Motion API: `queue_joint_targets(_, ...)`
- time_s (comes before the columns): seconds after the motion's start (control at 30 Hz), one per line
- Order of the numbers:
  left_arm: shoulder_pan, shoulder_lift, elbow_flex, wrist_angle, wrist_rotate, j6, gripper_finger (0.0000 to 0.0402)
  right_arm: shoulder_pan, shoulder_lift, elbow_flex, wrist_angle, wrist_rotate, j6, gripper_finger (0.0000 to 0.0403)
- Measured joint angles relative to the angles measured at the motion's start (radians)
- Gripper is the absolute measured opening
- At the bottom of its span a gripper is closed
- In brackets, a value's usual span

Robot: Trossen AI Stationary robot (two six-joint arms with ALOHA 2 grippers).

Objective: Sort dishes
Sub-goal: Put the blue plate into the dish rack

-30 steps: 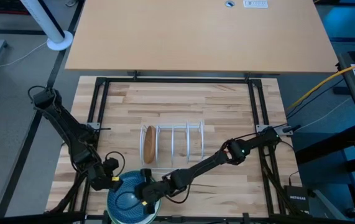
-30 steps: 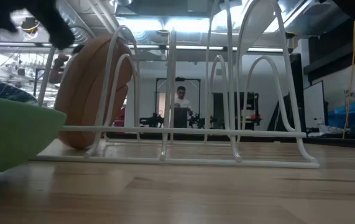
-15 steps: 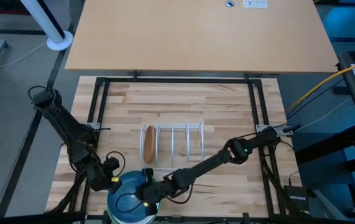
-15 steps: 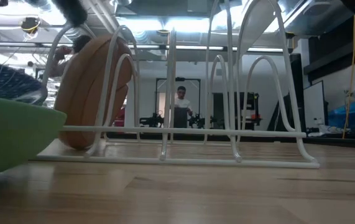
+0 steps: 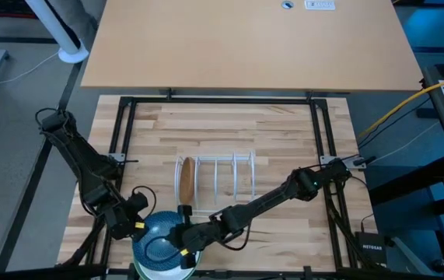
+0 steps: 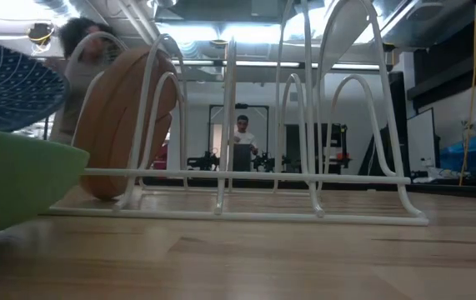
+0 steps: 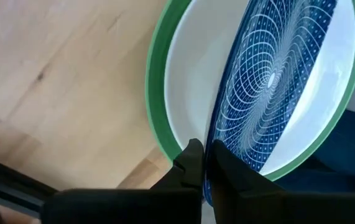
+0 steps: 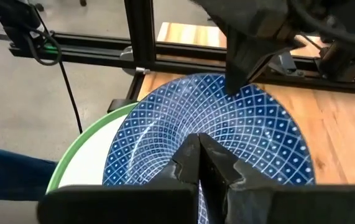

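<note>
At the near left corner of the counter (image 5: pixel 284 132), both tools are pinched on the rim of the dark blue plate (image 5: pixel 159 243), which is patterned with fine white lines. The left tool (image 7: pixel 203 163) grips the plate's left edge, its fingers pressed together over the rim; the right tool (image 8: pixel 200 155) grips the opposite, right edge in the same way. The blue plate is tilted and lifted off the stack beneath it: in the low view it hangs clear above the green plate (image 6: pixel 12 179), with a gap between them. The white plate (image 7: pixel 193 99) lies nested inside the green one, and both rest flat on the counter at its near left edge. Just beyond them, toward the middle of the counter, stands the white wire rack (image 5: pixel 220 180). The tan-brown plate (image 6: pixel 117 121) stands upright on edge in the rack's leftmost slot. A person (image 6: pixel 241 142) shows far off in the room behind the counter.
</note>
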Motion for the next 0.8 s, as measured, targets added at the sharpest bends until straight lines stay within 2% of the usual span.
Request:
queue_joint_targets(0.43,-0.002,0.000,0.122,-0.180,-0.061,0.130,0.0001,0.000,-0.043,0.000,-0.021,0.018,-0.001,0.0005)
queue_joint_targets(0.67,-0.001,0.000,0.145,-0.212,-0.093,0.145,0.0001,-0.001,-0.093,0.000,-0.088,0.198,0.000,0.0005)
queue_joint_targets(0.8,-0.001,0.000,0.145,-0.212,-0.101,0.147,0.0001,-0.017,-0.093,0.000,-0.100,0.209,0.000,0.0005)
